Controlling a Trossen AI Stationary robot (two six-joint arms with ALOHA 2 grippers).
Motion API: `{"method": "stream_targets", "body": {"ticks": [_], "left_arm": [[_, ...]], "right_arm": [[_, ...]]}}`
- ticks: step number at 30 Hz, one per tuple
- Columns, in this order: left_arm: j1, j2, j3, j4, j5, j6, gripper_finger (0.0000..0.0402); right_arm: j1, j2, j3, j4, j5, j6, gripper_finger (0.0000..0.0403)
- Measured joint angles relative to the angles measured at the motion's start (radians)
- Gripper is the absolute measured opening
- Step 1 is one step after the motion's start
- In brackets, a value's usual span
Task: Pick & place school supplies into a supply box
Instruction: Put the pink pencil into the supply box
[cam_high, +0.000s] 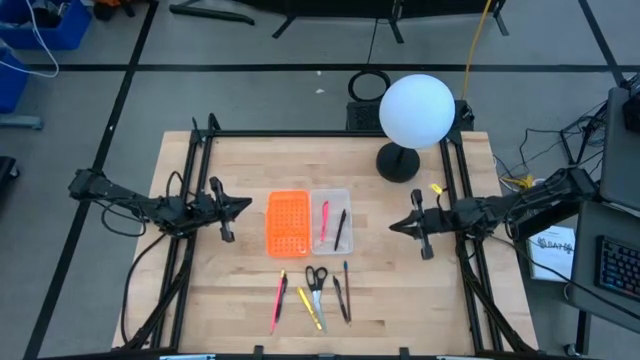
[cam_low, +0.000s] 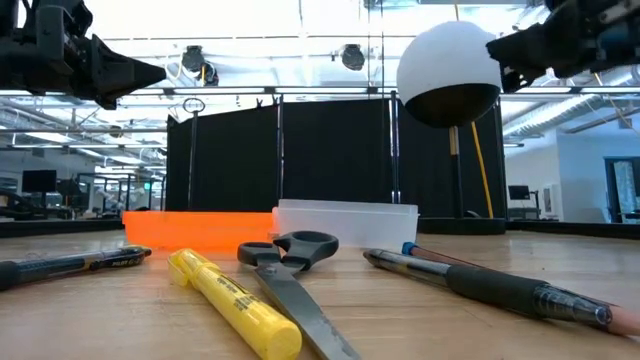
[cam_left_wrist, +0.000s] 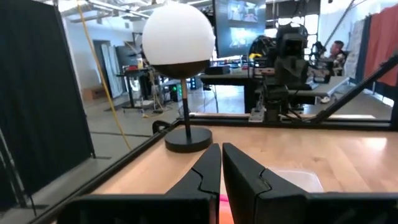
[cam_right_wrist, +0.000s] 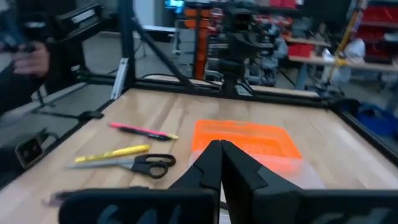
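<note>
High view, supply box: clear tray (cam_high: 332, 221) at mid-tabletop (cam_high: 250, 160), touching the orange perforated piece (cam_high: 287, 222) on its left; a pink pen (cam_high: 324, 220) and a black pen (cam_high: 340, 229) lie inside.
Loose supplies: near the front edge, a pink pen (cam_high: 279, 300), a yellow highlighter (cam_high: 311, 309), scissors (cam_high: 317, 285), a dark pen (cam_high: 340, 297) and a blue-tipped pen (cam_high: 347, 290), side by side.
Left hand: (cam_high: 245, 206) raised left of the orange piece, fingers closed together, holding nothing.
Right hand: (cam_high: 393, 226) raised right of the tray, fingers closed together, holding nothing.
Lamp: white globe lamp (cam_high: 415, 112) at the tabletop's far right corner.
</note>
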Motion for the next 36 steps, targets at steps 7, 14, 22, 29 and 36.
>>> {"method": "stream_targets", "body": {"ticks": [7,14,22,29,36], "left_arm": [[0.000,0.000,0.000,-0.022,-0.034,-0.054,0.0026],[0.000,0.000,0.000,-0.122,-0.061,-0.135,0.0026],[-0.002,0.000,0.001,-0.199,-0.111,-0.302,0.0024],[-0.046,0.127,0.198,-0.412,-0.182,-0.429,0.0005],[-0.112,0.477,0.634,-0.908,-0.190,-0.717,0.0003]], "right_arm": [[-0.002,-0.039,-0.064,-0.002,-0.032,-0.064,0.0000],[-0.002,-0.039,-0.070,-0.008,-0.032,-0.063,0.0000],[-0.002,-0.047,-0.070,-0.001,-0.032,-0.100,0.0000],[-0.002,-0.066,-0.070,-0.022,-0.032,-0.121,0.0000],[-0.002,-0.078,-0.070,-0.020,-0.032,-0.143,0.0000]]}}
